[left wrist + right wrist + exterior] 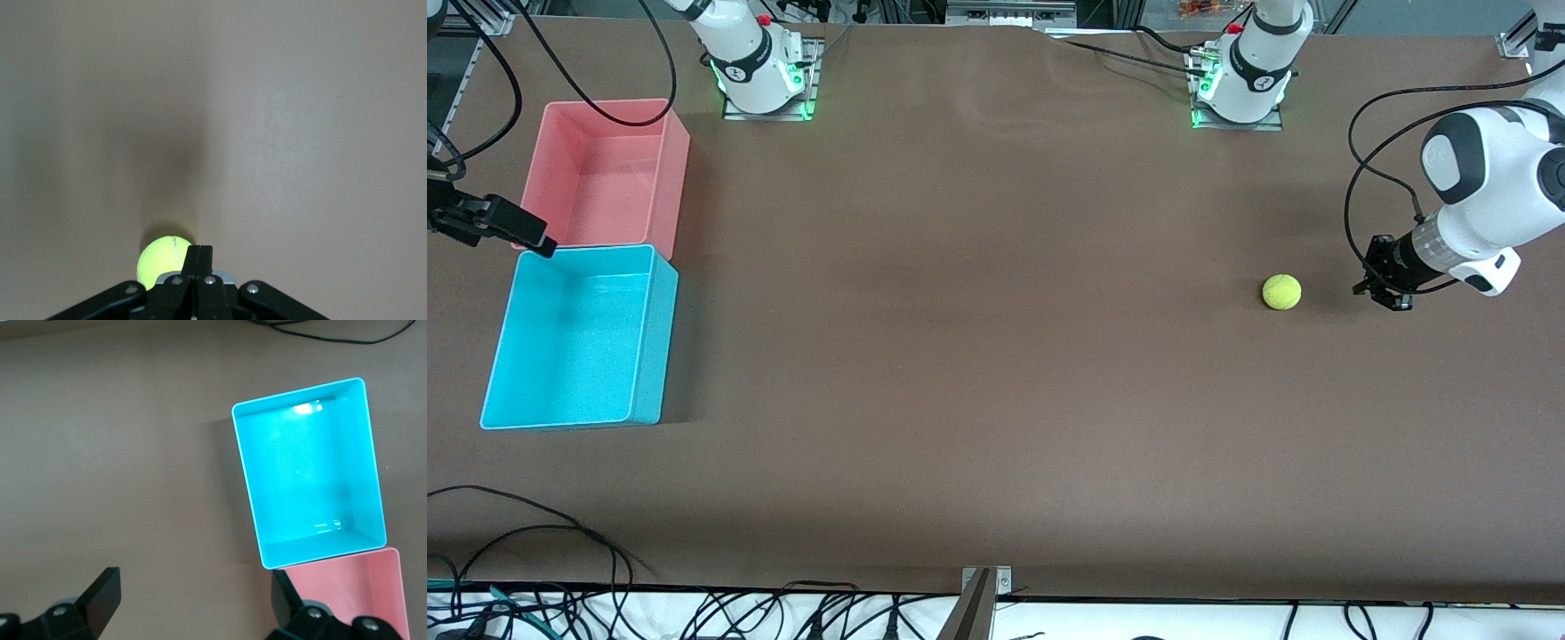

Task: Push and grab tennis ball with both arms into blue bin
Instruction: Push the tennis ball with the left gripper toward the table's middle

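A: Tennis ball point(1281, 292), small, fuzzy and yellow-green, sits on the brown table point(996, 356) toward the left arm's end, well apart from the light cyan-blue rectangular plastic bin point(649, 342) at the right arm's end.

B: And the left gripper point(1383, 289)?

A: Above ball height, off to the ball's side, at its 3 o'clock in the front view, fingers pressed together like a pusher; no contact visible.

B: Right gripper point(538, 242)?

A: Waiting with fingers spread apart, over the seam where the blue bin touches the same-sized salmon-pink plastic bin point(671, 160).

B: Risks?

A: An off-centre shove would likely send the ball rolling toward 7 or 11 o'clock, missing the right gripper. Too hard, and it could run off the table.
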`<state>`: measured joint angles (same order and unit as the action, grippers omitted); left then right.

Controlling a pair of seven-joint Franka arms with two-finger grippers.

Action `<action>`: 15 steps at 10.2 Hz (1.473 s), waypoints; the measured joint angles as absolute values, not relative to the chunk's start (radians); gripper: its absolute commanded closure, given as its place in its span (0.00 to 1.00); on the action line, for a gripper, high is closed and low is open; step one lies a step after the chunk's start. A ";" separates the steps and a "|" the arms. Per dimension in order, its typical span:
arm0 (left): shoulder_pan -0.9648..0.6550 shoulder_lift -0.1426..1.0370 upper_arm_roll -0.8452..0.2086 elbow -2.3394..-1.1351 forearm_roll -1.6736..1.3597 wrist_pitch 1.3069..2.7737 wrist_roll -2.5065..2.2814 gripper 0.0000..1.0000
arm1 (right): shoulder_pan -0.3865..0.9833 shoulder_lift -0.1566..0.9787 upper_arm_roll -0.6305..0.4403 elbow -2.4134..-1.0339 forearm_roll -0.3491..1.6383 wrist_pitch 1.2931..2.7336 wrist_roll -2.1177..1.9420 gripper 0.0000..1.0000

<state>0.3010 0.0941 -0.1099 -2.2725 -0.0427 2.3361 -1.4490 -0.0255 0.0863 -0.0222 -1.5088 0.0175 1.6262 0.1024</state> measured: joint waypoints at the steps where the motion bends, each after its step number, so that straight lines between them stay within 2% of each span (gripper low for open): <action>1: 0.301 0.103 -0.110 -2.303 -0.043 2.382 -1.450 1.00 | -0.025 0.086 -0.022 -1.509 0.017 1.626 0.102 0.00; 4: 0.302 0.165 -0.110 -2.386 -0.044 2.533 -1.451 1.00 | -0.026 0.086 -0.022 -1.509 0.017 1.626 0.102 0.00; 9: 0.302 0.290 -0.110 -2.434 -0.065 2.753 -1.452 1.00 | -0.026 0.086 -0.022 -1.509 0.017 1.626 0.102 0.00; 15: 0.372 0.317 -0.112 -2.440 -0.065 2.786 -1.371 1.00 | -0.026 0.086 -0.023 -1.509 0.017 1.626 0.102 0.00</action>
